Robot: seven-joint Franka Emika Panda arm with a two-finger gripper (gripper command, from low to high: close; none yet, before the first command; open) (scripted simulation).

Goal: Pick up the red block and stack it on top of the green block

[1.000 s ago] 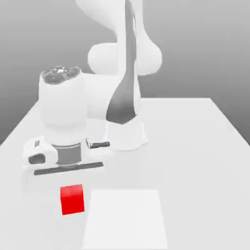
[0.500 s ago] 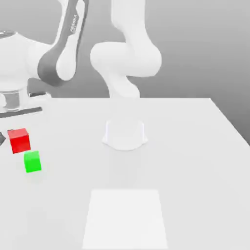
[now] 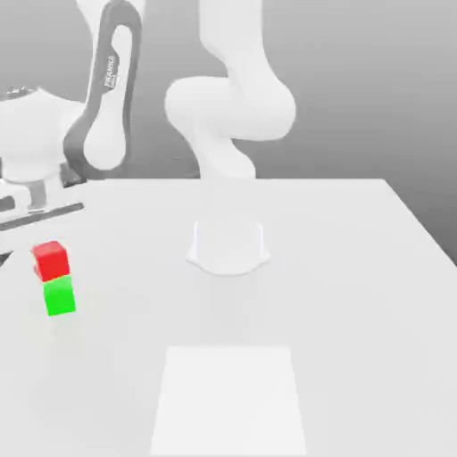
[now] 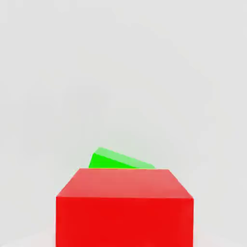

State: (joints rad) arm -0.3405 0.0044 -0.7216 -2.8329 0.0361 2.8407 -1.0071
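Note:
The red block (image 3: 51,260) sits right over the green block (image 3: 61,296) near the table's edge on the exterior view's left, shifted slightly to the left of it. Their faces meet or nearly meet. My gripper (image 3: 46,249) reaches down from the white hand (image 3: 31,178) above and is shut on the red block. In the hand view the red block (image 4: 124,207) is close up, and a sliver of the green block (image 4: 118,159) shows past its far edge.
The arm's round white base (image 3: 228,246) stands at the middle of the white table (image 3: 357,268). A paler rectangular patch (image 3: 228,397) lies on the table in front of the base. The blocks are close to the table's left edge.
The hand carried the red block from the front middle to the left, then lowered it onto or just over the green block. The arm has swung away to the left.

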